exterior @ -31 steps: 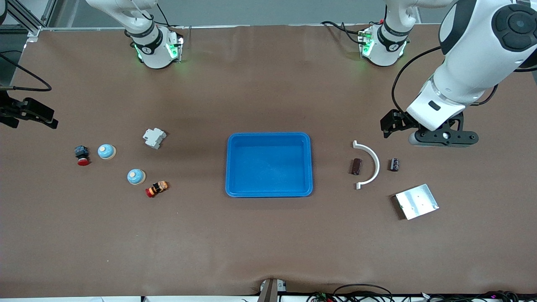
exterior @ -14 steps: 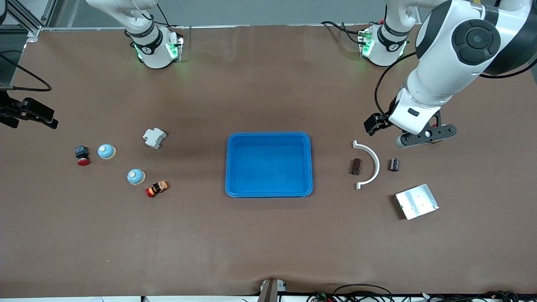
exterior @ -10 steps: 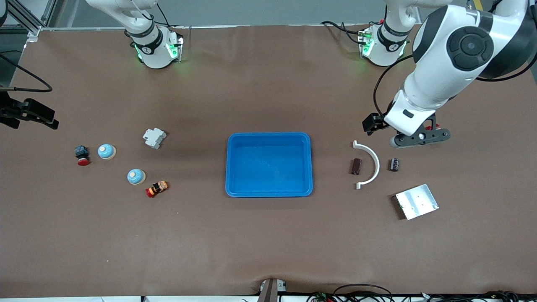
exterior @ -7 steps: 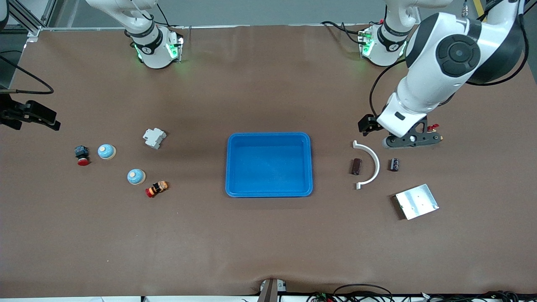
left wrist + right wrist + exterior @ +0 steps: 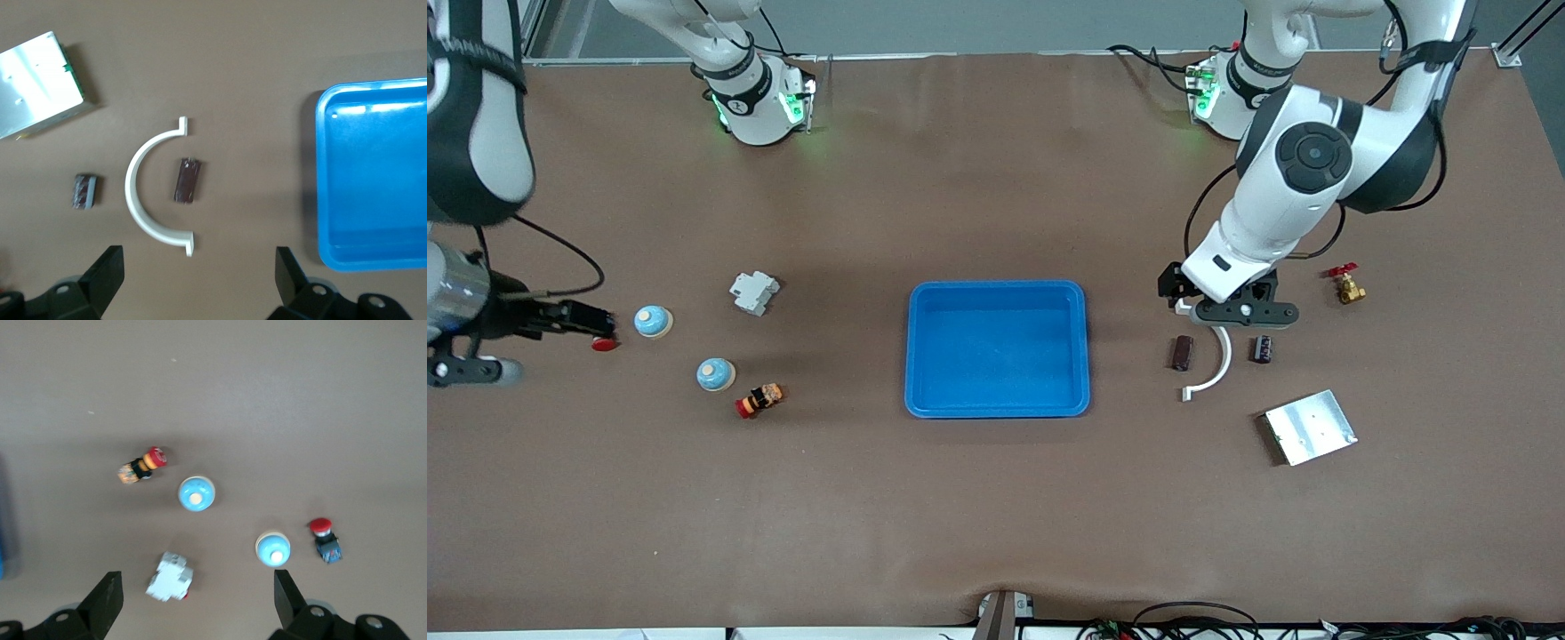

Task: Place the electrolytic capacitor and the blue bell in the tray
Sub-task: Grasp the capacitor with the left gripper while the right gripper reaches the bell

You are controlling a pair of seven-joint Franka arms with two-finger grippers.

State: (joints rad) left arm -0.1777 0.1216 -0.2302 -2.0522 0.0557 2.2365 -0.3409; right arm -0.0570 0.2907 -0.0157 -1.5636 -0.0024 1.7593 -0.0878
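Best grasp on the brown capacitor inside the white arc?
Grip the brown capacitor across its short width at mid-body, coming straight down. It lies flat, long sides exposed. The white arc curves close along one side, so the open left gripper needs care there.

A robotics lab: two bench-mounted arms, a brown-covered table [image 5: 960, 516], and loose cables [image 5: 1192, 613] at its edge.

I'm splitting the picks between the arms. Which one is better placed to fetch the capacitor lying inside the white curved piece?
Left. The left gripper hangs open over the white curved piece, right beside that capacitor. The right gripper is open over the right arm's end of the table, by the blue bells.
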